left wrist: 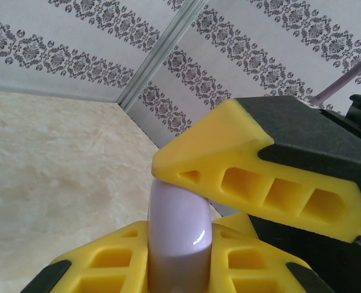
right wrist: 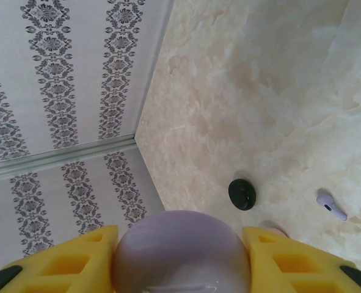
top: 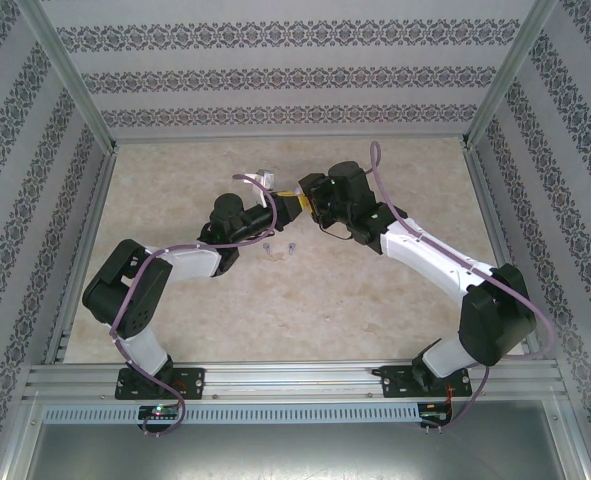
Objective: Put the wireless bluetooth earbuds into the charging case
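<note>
A glossy purple charging case (left wrist: 179, 226) is held above the table between both grippers. My left gripper (left wrist: 179, 259) is shut on its narrow edge, with a yellow finger (left wrist: 101, 262) on each side. My right gripper (right wrist: 180, 262) is shut across the case's (right wrist: 180, 250) wide round face. One of the right gripper's fingers (left wrist: 253, 168) rests on the top of the case. In the top view the two grippers meet at mid-table, left (top: 276, 210) and right (top: 301, 199). Two small earbuds (top: 267, 250) (top: 291, 247) lie on the table just in front of them. A purple earbud (right wrist: 331, 206) lies loose on the table.
A black round disc (right wrist: 242, 194) sits on the marble tabletop near the purple earbud. A pale small object (top: 265, 178) lies behind the grippers. Patterned walls and metal frame posts (top: 75, 90) enclose the table on three sides.
</note>
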{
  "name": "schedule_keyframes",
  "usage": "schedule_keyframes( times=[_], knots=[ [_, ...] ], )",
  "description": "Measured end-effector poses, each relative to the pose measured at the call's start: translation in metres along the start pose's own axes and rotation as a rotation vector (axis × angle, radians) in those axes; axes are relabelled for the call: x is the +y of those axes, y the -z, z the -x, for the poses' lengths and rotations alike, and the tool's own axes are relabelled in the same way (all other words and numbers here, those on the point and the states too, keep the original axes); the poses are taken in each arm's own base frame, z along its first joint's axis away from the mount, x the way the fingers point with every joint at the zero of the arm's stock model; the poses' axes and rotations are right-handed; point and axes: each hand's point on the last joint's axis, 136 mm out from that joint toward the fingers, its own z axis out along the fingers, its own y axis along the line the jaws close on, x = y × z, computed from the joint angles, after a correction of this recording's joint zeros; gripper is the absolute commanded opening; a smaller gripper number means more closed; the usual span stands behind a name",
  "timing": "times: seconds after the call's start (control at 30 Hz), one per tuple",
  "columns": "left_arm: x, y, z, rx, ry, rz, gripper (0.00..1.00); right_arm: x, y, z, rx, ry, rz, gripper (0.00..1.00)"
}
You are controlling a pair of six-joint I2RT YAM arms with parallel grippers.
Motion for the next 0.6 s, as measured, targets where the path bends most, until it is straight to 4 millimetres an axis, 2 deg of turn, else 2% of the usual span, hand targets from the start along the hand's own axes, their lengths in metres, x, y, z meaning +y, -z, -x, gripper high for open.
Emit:
schedule_keyframes(
  times=[0.03,0.1,0.27,0.37,0.47,0.6],
  knots=[
    [0.000,0.000,0.000,0.000,0.000,0.000,0.00,0.000,0.000,0.000,0.000,-0.002,0.001,0.55],
    [-0.001,0.000,0.000,0.001,0.001,-0.005,0.00,0.002,0.000,0.001,0.001,0.001,0.007,0.64],
    [-0.003,-0.001,0.001,0.003,0.006,-0.012,0.00,0.011,0.008,0.010,-0.003,0.025,0.039,0.69],
    [-0.004,0.001,-0.002,0.028,0.012,-0.014,0.00,0.015,0.027,0.026,-0.028,0.065,0.073,0.70],
    [-0.008,0.005,-0.008,0.078,0.012,-0.019,0.00,0.013,0.057,0.046,-0.072,0.136,0.111,0.70],
    [-0.016,0.014,-0.010,0.141,-0.011,-0.036,0.00,-0.007,0.087,0.063,-0.117,0.272,0.122,0.70]
  ],
)
